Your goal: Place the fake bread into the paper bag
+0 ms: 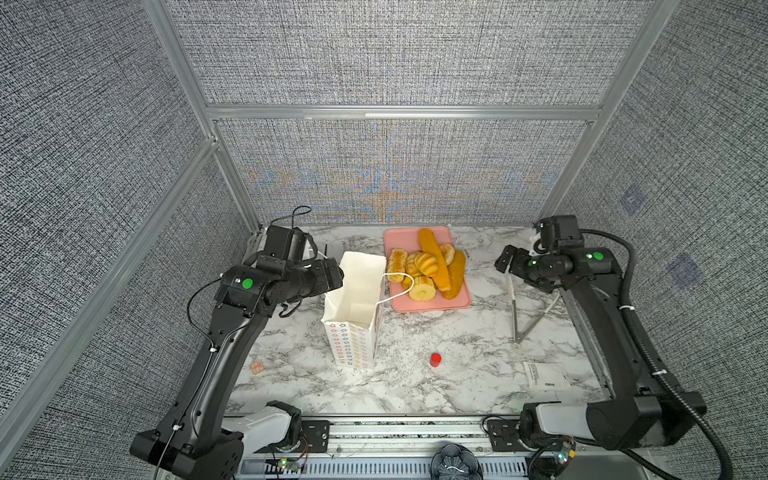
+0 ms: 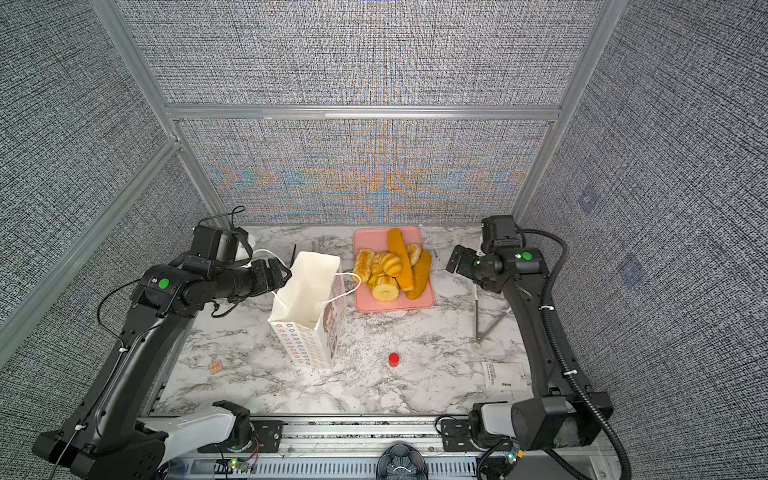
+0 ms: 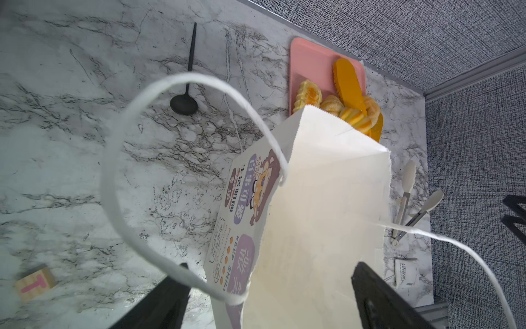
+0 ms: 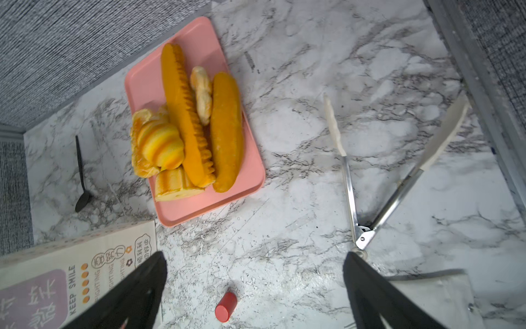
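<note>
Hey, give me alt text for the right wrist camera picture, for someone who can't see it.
Fake bread lies piled on a pink tray on a marble table. Open metal tongs lie beside the tray; a red cylinder and a corner of the paper bag show near the open right tool.

Golden fake bread (image 1: 432, 257) heaped on pink tray (image 1: 415, 305) beside upright paper bag (image 1: 357, 286) (open)
</note>
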### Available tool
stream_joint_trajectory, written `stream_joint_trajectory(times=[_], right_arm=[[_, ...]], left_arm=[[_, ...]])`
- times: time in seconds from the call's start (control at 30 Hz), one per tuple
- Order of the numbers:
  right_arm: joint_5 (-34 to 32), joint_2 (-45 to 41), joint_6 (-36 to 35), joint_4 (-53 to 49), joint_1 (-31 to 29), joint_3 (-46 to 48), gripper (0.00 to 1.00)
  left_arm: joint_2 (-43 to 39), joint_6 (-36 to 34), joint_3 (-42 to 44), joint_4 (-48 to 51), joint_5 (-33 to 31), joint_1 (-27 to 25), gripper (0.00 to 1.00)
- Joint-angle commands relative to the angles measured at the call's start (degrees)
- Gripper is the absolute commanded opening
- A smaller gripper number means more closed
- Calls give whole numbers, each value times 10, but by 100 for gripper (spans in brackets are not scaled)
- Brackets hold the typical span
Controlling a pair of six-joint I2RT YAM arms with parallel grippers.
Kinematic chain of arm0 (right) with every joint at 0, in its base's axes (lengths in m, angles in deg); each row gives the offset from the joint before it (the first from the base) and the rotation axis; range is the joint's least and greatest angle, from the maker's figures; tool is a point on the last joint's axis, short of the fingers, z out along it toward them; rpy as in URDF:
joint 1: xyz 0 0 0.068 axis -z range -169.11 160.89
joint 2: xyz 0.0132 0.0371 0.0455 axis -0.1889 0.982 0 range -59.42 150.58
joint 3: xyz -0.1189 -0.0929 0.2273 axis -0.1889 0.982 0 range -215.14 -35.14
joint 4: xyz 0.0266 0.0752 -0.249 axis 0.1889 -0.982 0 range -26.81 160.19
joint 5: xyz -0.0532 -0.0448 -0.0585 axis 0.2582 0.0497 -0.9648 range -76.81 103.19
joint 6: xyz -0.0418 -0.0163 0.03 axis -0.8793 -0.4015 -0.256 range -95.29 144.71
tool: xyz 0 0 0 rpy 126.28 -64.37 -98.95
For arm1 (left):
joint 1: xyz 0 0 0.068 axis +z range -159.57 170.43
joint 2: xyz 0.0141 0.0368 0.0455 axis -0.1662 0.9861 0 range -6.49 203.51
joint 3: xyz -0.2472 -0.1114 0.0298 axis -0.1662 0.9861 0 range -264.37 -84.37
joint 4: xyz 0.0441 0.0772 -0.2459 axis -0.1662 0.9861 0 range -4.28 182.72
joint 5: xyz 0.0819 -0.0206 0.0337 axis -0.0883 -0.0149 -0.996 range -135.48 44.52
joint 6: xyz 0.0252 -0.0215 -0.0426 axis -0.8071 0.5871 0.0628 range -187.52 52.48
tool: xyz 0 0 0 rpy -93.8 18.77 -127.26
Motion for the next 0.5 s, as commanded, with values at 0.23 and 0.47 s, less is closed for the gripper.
stream_joint_trajectory(times=[0.23,0.47], right_arm=[[36,-39,-3,-18,98,95,99],[43,-48,3,-24,165,152,99]], left_arm=[[19,-35,0,26,-9,1,88],[16,-38,38,-7,10,1,84]])
